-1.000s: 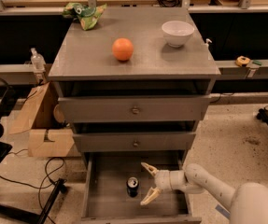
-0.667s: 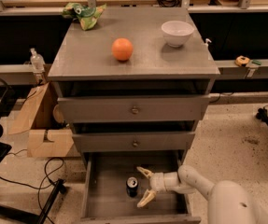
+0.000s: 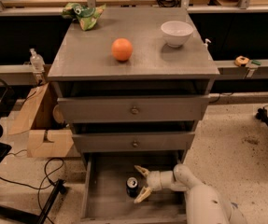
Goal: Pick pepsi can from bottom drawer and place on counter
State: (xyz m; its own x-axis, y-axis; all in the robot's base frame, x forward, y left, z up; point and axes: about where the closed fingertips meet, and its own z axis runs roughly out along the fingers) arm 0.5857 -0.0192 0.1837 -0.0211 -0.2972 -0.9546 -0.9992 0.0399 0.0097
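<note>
— Where was the pepsi can [image 3: 132,186]?

— It stood upright near the middle of the pulled-out bottom drawer [image 3: 104,197], on the flat grey floor. It was a small dark cylinder with a shiny top.

— And the hand [image 3: 138,185]?

— It was low inside the drawer, just right of the can. I saw its two pale curved fingers spread apart, one behind the can and one before it. I could not tell if they touched it.

— Any room to move?

— The drawer's low left wall was well apart from the can. On the matte table [image 3: 89,55], a round orange [image 3: 122,49] and a smooth white bowl [image 3: 176,33] stood apart, with a bare front edge.
</note>
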